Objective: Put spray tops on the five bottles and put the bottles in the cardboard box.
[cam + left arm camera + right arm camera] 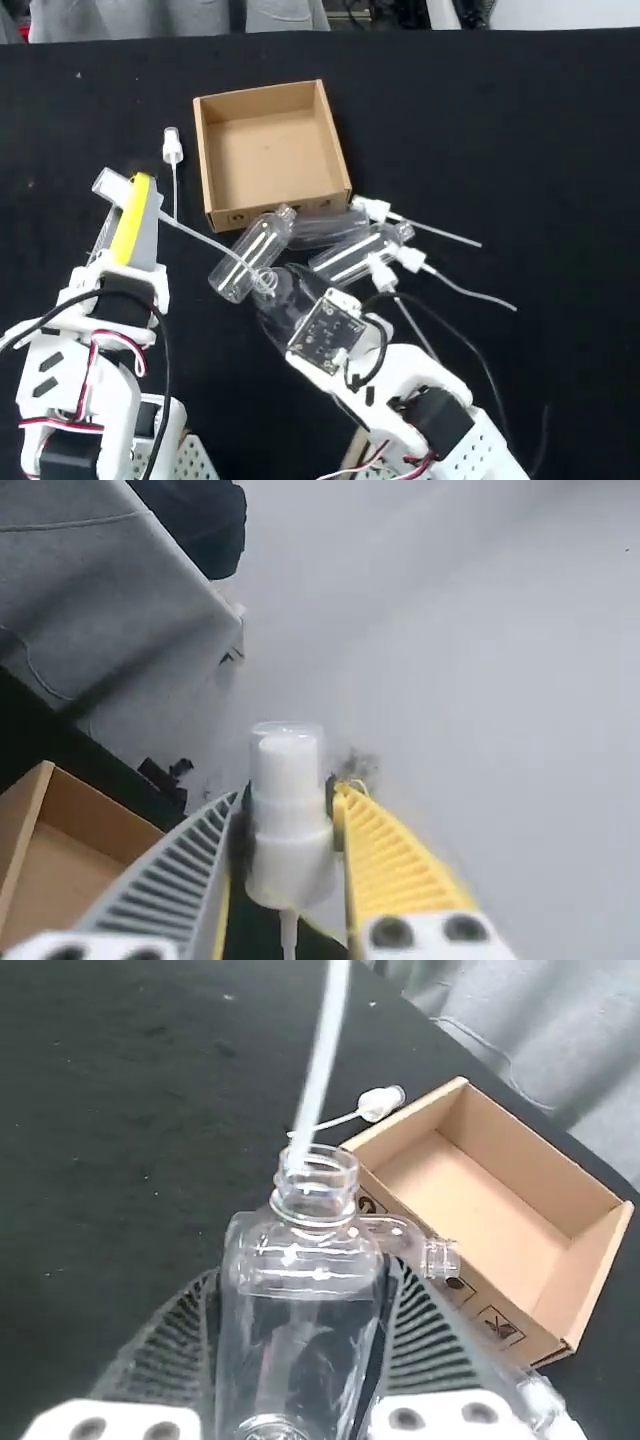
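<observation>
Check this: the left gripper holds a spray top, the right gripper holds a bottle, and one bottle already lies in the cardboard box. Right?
No. The high view shows no bottle in the cardboard box; the loose bottles lie beside it. The left gripper does hold a spray top, the right gripper a bottle.

The spray top (288,820) in the left end effector (288,798) loses its dip tube at the frame edge, and the cardboard box (30,815) is cut to one corner. The bottle (300,1330) in the right end effector (300,1285) has its base cut off; a second bottle (438,1256) behind it shows only its neck. At 5 o'clock from the box, the clear bottles (350,255) overlap, count unclear.
</observation>
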Available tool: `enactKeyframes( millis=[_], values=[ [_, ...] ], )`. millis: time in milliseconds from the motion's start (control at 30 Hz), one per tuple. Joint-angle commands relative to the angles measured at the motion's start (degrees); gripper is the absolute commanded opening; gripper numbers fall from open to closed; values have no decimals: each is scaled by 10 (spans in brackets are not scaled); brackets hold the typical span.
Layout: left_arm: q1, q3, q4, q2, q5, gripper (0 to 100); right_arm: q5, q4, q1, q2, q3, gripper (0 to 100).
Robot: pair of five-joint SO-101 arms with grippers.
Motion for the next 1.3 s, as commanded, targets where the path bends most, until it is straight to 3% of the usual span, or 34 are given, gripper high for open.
enactKeyframes(
  millis=[0, 167, 767, 1033, 1267],
  values=[
    [-5, -7, -12, -2, 7, 28, 5, -16, -11, -15, -4, 11],
    [-48, -7, -11, -3, 9, 28, 5, -16, -11, -15, -4, 11],
    [-55, 22, 9, -3, 4, 29, 1, -17, -14, -15, -5, 11],
    [-95, 87, -87, -3, 5, 29, 0, -17, -14, -15, -5, 11],
    [-93, 91, -88, -3, 6, 28, 0, -17, -14, -15, -4, 11]
  ],
)
